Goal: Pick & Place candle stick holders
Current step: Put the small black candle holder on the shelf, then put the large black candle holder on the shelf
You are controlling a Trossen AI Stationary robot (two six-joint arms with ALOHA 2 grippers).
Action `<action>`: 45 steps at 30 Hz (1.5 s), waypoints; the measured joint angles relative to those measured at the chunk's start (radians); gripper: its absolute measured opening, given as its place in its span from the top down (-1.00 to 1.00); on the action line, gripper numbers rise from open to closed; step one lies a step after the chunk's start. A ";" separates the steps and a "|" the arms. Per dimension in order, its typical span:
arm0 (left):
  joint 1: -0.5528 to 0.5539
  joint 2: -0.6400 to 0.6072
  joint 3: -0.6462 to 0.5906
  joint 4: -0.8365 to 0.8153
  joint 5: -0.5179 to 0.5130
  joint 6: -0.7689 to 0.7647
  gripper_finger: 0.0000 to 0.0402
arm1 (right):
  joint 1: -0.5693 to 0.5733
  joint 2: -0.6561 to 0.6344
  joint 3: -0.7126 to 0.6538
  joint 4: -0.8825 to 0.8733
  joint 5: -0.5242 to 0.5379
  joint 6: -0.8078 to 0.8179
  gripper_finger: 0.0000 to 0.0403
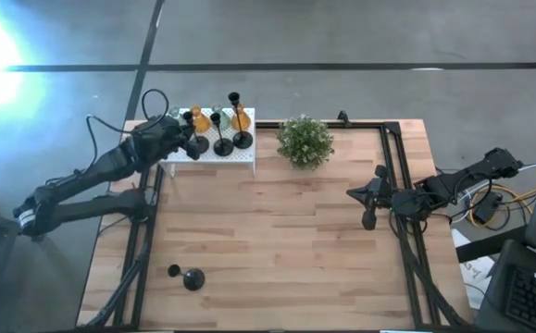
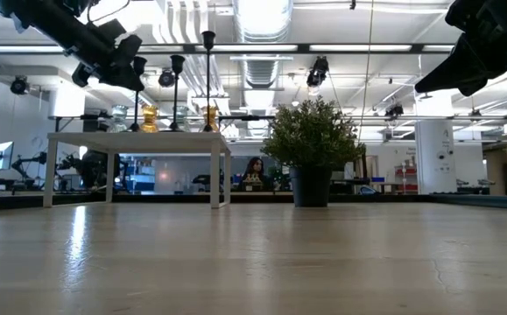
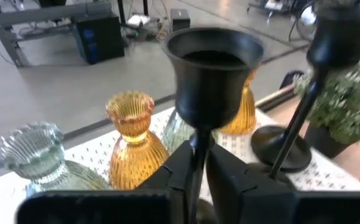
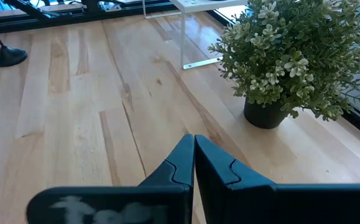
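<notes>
Atop the white box [image 1: 214, 155], left gripper [image 3: 198, 163] clasps a black holder [image 3: 212, 78].

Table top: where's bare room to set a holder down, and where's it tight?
Free: the wide wood between the white stand, the plant and the lone black holder near the front. Crowded: the stand's top, packed with holders, where the left gripper pinches a black stem. The right gripper waits, shut.
</notes>
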 joint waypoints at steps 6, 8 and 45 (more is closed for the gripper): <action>-0.001 0.005 -0.004 -0.003 0.006 -0.003 0.61 | 0.000 0.000 0.000 0.000 0.000 0.000 0.96; 0.000 0.003 -0.001 0.005 0.002 -0.010 0.58 | 0.000 0.000 0.000 0.000 0.000 0.000 0.96; -0.001 -0.273 0.261 -0.661 1.174 0.215 0.04 | 0.001 0.000 0.000 0.000 0.000 0.000 0.96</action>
